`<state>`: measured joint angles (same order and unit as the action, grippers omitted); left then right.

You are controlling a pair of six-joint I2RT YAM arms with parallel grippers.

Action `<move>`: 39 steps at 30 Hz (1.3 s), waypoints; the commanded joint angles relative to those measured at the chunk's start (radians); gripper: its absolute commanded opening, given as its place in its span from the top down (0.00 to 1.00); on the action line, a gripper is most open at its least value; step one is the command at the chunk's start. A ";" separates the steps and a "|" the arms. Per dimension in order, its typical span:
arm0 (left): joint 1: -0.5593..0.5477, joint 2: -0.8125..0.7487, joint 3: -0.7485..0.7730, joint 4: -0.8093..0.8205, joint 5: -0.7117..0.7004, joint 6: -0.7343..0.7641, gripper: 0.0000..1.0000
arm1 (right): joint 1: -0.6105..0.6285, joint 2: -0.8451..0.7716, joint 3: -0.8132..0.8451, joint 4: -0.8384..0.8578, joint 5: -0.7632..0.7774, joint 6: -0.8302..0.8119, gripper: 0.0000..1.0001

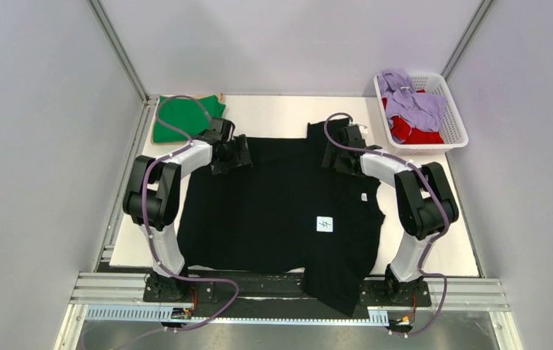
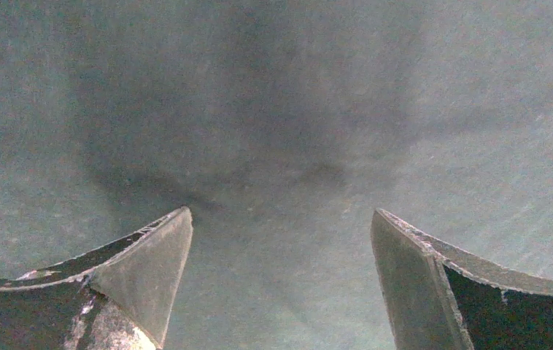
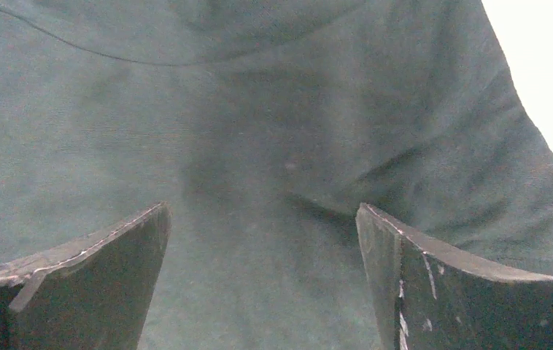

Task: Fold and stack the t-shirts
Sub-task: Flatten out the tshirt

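Observation:
A black t-shirt [image 1: 281, 211] lies spread over the middle of the table, its near edge hanging over the front rail, a small white label showing on it. My left gripper [image 1: 234, 155] is open, low over the shirt's far left corner; black fabric [image 2: 281, 146] fills the left wrist view between its fingers [image 2: 153, 270]. My right gripper [image 1: 338, 154] is open over the far right part; fabric [image 3: 259, 160] fills the right wrist view. A folded bright green t-shirt [image 1: 183, 118] lies at the far left. Lavender [image 1: 412, 102] and red [image 1: 414, 131] t-shirts lie in the basket.
A white plastic lattice basket [image 1: 454, 124] stands at the far right corner. The white table top [image 1: 281, 109] shows beyond the black shirt and along its right side [image 3: 543, 65]. Grey walls enclose the table on three sides.

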<state>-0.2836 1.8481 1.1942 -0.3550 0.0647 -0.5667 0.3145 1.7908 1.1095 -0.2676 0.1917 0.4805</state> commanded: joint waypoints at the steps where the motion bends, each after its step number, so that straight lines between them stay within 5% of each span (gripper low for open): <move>1: 0.003 0.110 0.079 -0.018 -0.017 -0.002 0.00 | -0.010 0.092 0.061 -0.044 0.005 0.028 0.00; 26: 0.039 0.470 0.691 -0.194 -0.010 0.084 0.00 | -0.172 0.577 0.871 -0.236 -0.001 -0.148 0.00; 34: -0.020 0.050 0.388 -0.114 -0.016 0.081 0.00 | -0.045 0.197 0.575 -0.216 0.162 -0.139 0.00; 39: -0.071 -0.301 -0.001 -0.142 -0.178 -0.007 0.00 | 0.074 -0.149 0.202 -0.179 0.403 -0.037 0.00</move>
<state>-0.3153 1.8320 1.3907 -0.4885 0.0010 -0.5148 0.3042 1.9095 1.4982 -0.4839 0.3779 0.3595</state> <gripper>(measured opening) 0.998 0.998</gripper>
